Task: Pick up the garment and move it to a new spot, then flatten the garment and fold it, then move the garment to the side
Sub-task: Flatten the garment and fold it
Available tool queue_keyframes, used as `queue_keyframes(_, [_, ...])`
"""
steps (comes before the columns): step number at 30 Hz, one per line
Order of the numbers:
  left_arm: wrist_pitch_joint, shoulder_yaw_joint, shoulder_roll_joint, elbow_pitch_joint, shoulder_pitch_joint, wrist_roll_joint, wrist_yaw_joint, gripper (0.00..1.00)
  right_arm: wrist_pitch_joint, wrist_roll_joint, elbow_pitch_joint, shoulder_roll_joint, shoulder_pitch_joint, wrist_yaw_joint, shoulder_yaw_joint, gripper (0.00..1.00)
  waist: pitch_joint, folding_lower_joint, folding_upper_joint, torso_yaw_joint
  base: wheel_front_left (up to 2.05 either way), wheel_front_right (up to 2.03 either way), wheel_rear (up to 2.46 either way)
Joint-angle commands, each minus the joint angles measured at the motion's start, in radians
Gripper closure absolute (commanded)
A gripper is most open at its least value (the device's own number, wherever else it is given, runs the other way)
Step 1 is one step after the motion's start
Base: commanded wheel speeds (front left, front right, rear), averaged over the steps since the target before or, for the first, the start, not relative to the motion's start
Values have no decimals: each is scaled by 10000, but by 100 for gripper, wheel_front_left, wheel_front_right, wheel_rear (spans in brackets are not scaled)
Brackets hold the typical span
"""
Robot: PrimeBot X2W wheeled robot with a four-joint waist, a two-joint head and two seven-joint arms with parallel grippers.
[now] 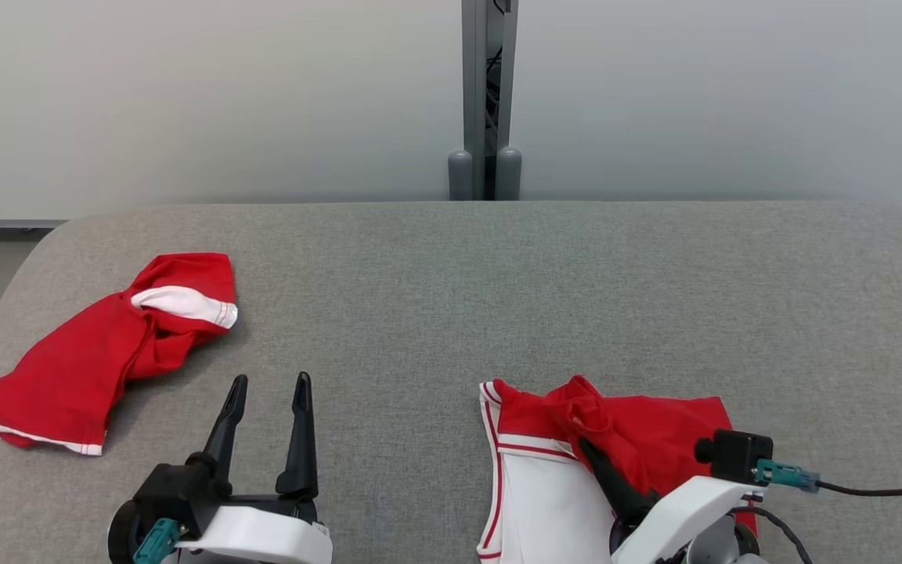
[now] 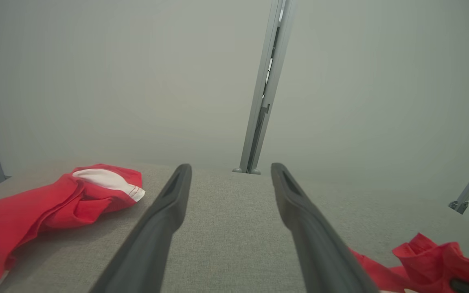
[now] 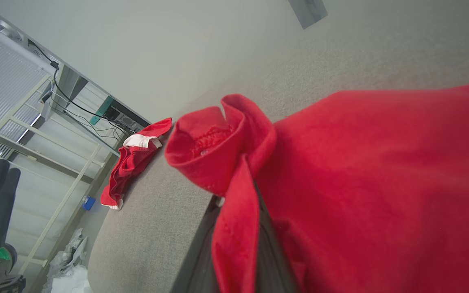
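Observation:
A red and white garment lies crumpled at the near right of the grey table. My right gripper is on its middle. In the right wrist view a fold of the red garment runs between my right gripper's dark fingers, which are shut on it. My left gripper is at the near left over bare table, open with nothing between its fingers; the left wrist view shows the left gripper the same way. A corner of the garment appears at that view's lower right.
A second red and white garment lies bunched at the table's left edge, left of my left gripper; it is the second garment at the left of the left wrist view. A grey post stands behind the table against the pale wall.

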Motion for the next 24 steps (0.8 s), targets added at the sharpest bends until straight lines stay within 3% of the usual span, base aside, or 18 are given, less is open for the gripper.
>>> queue_keyframes(1, [-25,-2,38,-6,97,16,-52,0,74,121,48,-7,39,2,43,100,50,0,-1,94,0,0,0])
queue_keyframes(9, [-25,-176,36,86,-193,42,-46,0,-106,547,650,-12,-254,2,752,100,406,0,-1,431,0,0,0])
queue_keyframes(10, [-25,-182,35,97,-219,38,-42,0,-181,568,816,-12,-303,2,794,87,436,0,-1,455,0,0,0])
queue_keyframes(11, [-25,-193,36,108,-241,37,-38,0,-270,589,929,-14,-356,2,842,54,462,0,-1,476,0,0,0])
queue_keyframes(12, [-25,-206,36,117,-254,37,-30,0,-309,721,1042,-14,-393,2,898,9,479,0,-1,494,0,0,0])
queue_keyframes(13, [-25,-222,35,122,-258,34,-20,0,-339,871,1122,-9,-418,2,942,0,491,0,-1,506,0,0,0])
queue_keyframes(24, [-25,-324,36,231,-124,-111,51,0,-698,789,973,-20,-773,2,1992,0,293,0,-1,317,0,0,0])
